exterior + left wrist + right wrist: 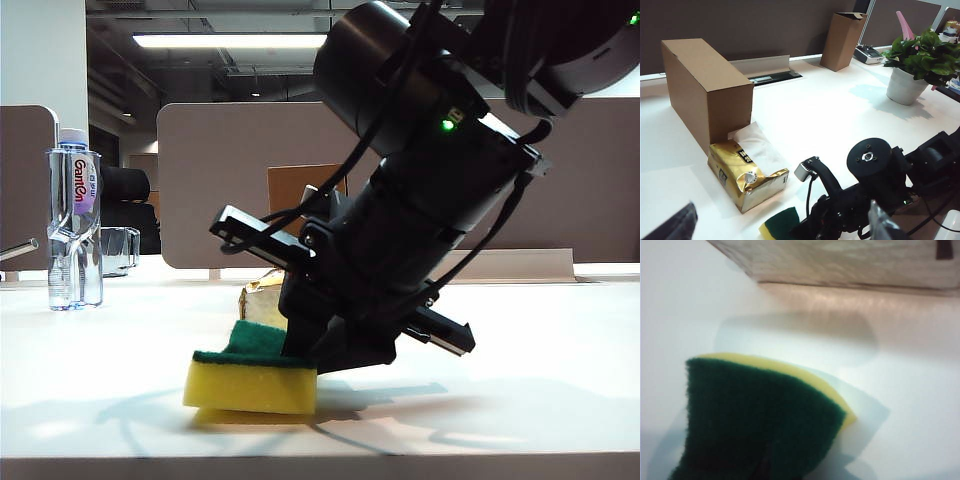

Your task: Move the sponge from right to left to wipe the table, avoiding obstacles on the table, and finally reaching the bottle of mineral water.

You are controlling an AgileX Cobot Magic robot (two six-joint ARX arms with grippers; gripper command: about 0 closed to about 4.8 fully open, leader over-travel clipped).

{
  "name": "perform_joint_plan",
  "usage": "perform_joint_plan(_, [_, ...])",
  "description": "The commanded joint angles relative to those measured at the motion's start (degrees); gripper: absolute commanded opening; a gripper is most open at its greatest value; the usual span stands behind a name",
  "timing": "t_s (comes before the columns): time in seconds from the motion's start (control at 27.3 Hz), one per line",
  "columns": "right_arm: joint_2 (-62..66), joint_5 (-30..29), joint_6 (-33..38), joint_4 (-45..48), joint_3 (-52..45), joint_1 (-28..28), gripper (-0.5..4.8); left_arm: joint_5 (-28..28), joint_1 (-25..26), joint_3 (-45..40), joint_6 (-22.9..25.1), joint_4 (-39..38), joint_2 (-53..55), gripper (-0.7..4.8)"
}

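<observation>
Right gripper [300,352] closed on the sponge [252,375] at the front of the table [520,390].

Nearest in the exterior view, the sponge lies yellow foam down and green face up; the right arm's black body hides the fingertips, and the right wrist view shows only the green layer dented and pinched at the frame edge, so the jaws read as closed tight on the sponge. Just behind it a sliver of the gold tissue pack [747,175] peeks out, the rest blocked by the arm. Behind that stands the brown cardboard box [705,90], mostly hidden in the exterior view. Far left stands the bottle of mineral water [74,220], well apart from the sponge. The left gripper [775,225] shows only dark, blurred finger tips at the left wrist view's edge, spread wide and holding nothing.
</observation>
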Motion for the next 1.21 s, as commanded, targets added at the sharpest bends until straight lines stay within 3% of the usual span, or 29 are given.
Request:
perform_joint_plan(0.04, [0.46, -2.43, 0.22, -2.34, -0.33, 0.39, -0.05, 0.35, -0.04, 0.33, 0.04, 0.28, -0.35, 4.44])
perform_joint_plan(0.15, [0.35, -2.43, 0.17, -1.40, -0.33, 0.37, -0.01, 0.33, -0.04, 0.33, 0.04, 0.26, -0.35, 4.44])
perform_joint_plan(0.26, [0.35, -2.45, 0.22, -0.81, -0.31, 0.37, 0.67, 0.33, -0.04, 0.33, 0.04, 0.26, -0.35, 4.44])
perform_joint_plan(0.51, [0.35, -2.45, 0.20, -0.66, -0.31, 0.37, 1.71, 0.33, -0.04, 0.33, 0.04, 0.26, -0.35, 4.44])
perform_joint_plan(0.66, [0.33, -2.43, 0.20, -0.04, -0.31, 0.37, 1.77, 0.33, -0.04, 0.33, 0.04, 0.24, -0.35, 4.44])
perform_joint_plan(0.77, [-0.28, -2.19, 0.20, 0.24, -0.28, 0.09, 2.18, 0.33, -0.04, 0.33, 0.04, 0.24, -0.35, 4.44])
perform_joint_plan(0.99, [-5.16, -0.57, -0.94, 0.13, -0.31, -1.75, 2.27, 0.33, -0.04, 0.33, 0.07, -0.28, -0.35, 4.44])
perform_joint_plan(1.21, [-9.18, -1.07, -1.99, -0.50, -0.28, -3.32, 2.75, 0.33, -0.04, 0.33, 0.07, -0.33, -0.35, 4.44])
